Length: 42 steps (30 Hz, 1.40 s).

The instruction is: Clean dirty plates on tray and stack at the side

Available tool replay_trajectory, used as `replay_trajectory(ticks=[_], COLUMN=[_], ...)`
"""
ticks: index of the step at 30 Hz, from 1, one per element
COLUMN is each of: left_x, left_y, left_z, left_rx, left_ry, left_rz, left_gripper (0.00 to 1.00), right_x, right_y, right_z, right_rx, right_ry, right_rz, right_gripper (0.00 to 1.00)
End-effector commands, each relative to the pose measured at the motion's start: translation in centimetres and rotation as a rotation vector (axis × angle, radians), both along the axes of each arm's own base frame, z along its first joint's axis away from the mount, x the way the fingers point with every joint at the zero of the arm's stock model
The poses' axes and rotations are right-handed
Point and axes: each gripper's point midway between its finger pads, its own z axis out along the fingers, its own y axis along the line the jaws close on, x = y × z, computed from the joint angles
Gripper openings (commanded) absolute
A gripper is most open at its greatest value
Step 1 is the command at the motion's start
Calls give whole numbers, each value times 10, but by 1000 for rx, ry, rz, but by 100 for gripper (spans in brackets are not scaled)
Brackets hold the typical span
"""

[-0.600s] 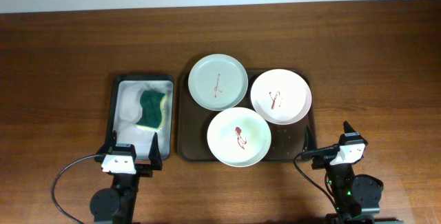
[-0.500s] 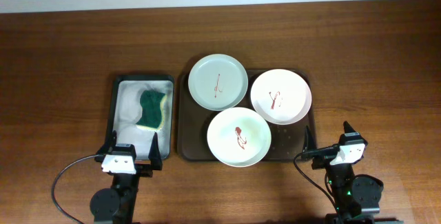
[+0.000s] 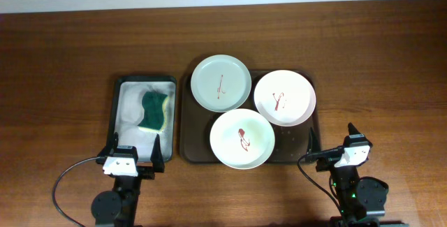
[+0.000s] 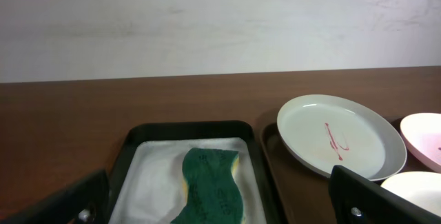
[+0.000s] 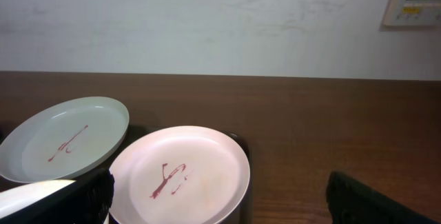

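Note:
Three smeared plates lie on the dark brown tray (image 3: 187,140): a pale green plate (image 3: 221,82) at the back left, a pinkish white plate (image 3: 284,98) at the right and a cream white plate (image 3: 242,138) in front. My left gripper (image 3: 136,141) hangs open over the near end of the black tray, holding nothing. My right gripper (image 3: 331,133) stands open by the brown tray's near right corner, also empty. The left wrist view has the green plate (image 4: 341,134) to the right. The right wrist view looks onto the pinkish plate (image 5: 182,172) and the green plate (image 5: 62,138).
A smaller black tray (image 3: 116,108) with a white foamy inside stands left of the brown tray and holds a green sponge (image 3: 154,111). The sponge (image 4: 210,186) lies straight ahead of my left gripper (image 4: 220,209). Bare wooden table (image 3: 377,66) surrounds both trays.

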Motion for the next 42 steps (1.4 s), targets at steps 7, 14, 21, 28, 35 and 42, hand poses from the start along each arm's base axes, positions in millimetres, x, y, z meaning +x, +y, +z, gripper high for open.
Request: replay_trajectory(ticks=[7,14,21,28,35,42], left_x=[0,0,0,0,-1,-7], left_y=[-4,-4,-4,-4,-4,-4], left_z=[-1,-1,-1,-1,-1,1], left_rx=[14,14,14,14,13,12], left_ry=[-3,-3,-3,-3,5,116], left_rz=[-21,-21,-21,-22,-21,-22], left_gripper=[99,99,99,99,99,99], right_x=[0,0,0,0,-1,-5], right_y=[3,3,3,3,3,3], right_z=[-2,-2,-2,-2,-2,1], right_rx=[-6,-6,-6,-6,18,126], right_ry=[1,1,1,1,4,73], right_rz=[15,15,16,16,14,2], right_gripper=[99,99,99,99,99,99])
